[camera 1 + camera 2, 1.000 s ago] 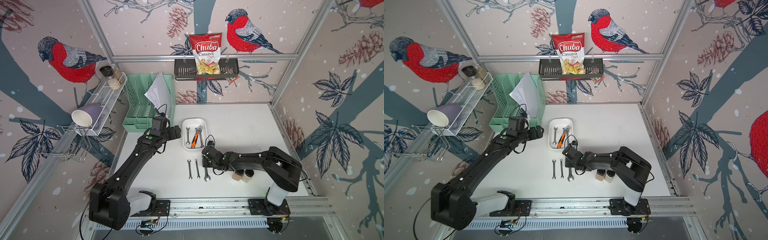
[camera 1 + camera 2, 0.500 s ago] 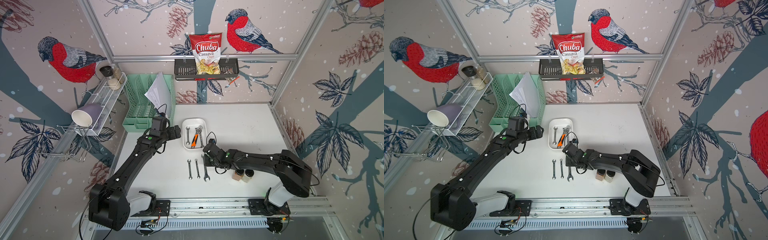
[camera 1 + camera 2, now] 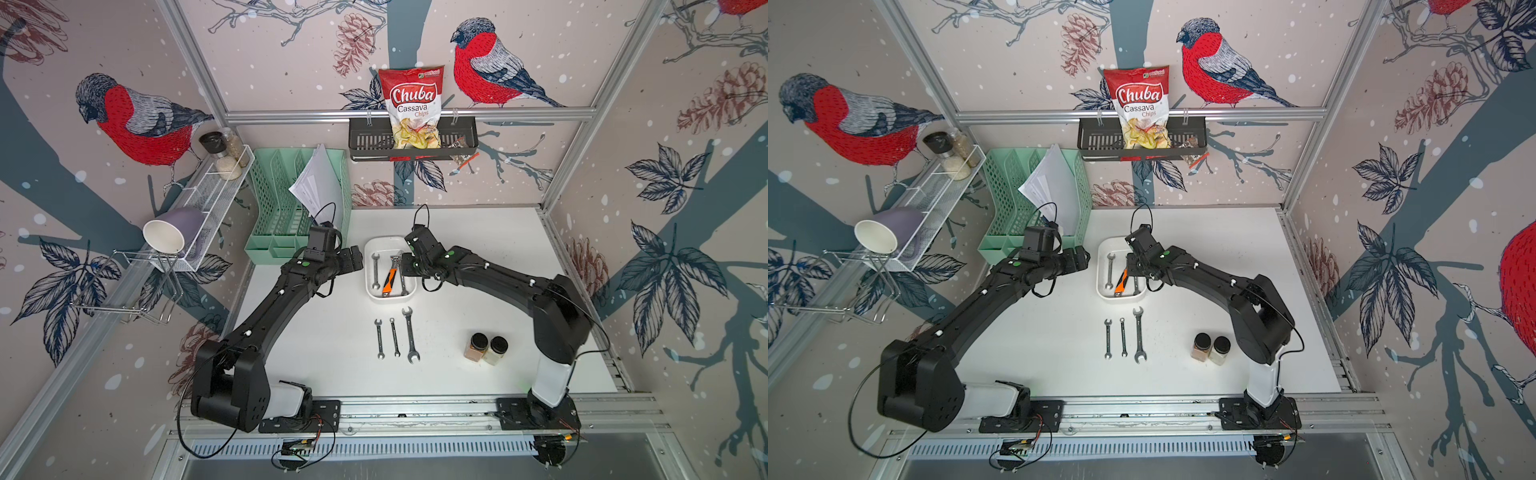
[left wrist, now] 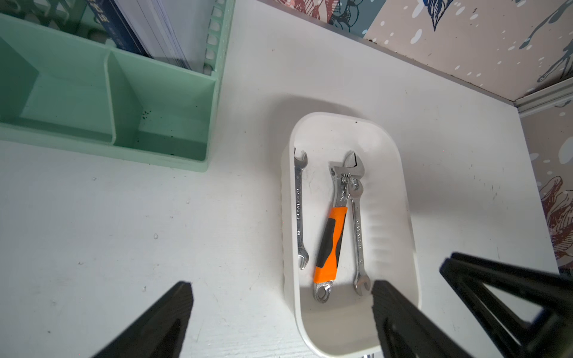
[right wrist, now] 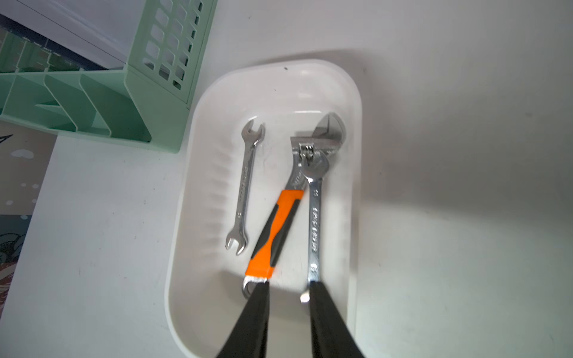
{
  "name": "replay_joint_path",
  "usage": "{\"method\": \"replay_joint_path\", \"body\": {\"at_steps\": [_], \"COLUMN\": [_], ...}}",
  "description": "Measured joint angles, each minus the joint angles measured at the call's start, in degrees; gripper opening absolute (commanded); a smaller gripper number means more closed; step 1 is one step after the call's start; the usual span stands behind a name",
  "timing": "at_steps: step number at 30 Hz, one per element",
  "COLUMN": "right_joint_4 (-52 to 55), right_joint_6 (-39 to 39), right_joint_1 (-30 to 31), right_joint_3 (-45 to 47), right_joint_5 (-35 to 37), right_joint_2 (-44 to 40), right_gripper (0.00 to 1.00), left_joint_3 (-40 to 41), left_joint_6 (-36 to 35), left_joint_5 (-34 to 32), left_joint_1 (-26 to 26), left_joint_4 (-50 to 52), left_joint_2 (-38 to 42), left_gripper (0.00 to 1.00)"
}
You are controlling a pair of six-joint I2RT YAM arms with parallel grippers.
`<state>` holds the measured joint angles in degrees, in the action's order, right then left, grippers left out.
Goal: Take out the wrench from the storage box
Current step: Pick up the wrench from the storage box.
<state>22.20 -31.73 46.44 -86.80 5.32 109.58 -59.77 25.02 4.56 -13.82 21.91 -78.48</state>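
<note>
In both top views the right gripper (image 3: 402, 266) has swung back from the laid-out wrenches (image 3: 395, 336) in front of the storage box (image 3: 388, 300) and now hangs over that box, so another pick looks due.

In the left wrist view, the left gripper (image 4: 280, 288) gapes wide and empty beside the box.

In the right wrist view, the jaws are narrowly parted and hold nothing. They sit above the long wrench (image 5: 314, 223) and the orange-handled wrench (image 5: 276, 229), both inside the box.

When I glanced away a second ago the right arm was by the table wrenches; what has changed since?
The right hand moved from the three wrenches on the table back to the storage box and now hangs over the tools inside, fingers slightly apart, holding nothing. The left hand stayed open beside the box; nothing else shifted.
</note>
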Motion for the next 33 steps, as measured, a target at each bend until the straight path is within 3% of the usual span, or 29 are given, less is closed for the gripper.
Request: {"method": "replay_joint_path", "body": {"at_steps": [8,33], "right_joint_4": [10.9,20.4], "right_joint_6": [8.0,10.6], "right_joint_1": [-1.2,0.4], "right_joint_3": [-19.2,-28.1], "right_joint_5": [0.2,4.1], "right_joint_2": [15.7,25.9], "right_gripper": [0.26,0.29], "left_joint_3": [1.0,2.0], "left_joint_6": [0.0,-0.4], "left_joint_5": [0.3,1.9], "left_joint_1": [1.9,3.5], "left_joint_4": [0.0,-0.1], "left_joint_2": [-0.3,0.7], "left_gripper": [0.94,0.94]}}
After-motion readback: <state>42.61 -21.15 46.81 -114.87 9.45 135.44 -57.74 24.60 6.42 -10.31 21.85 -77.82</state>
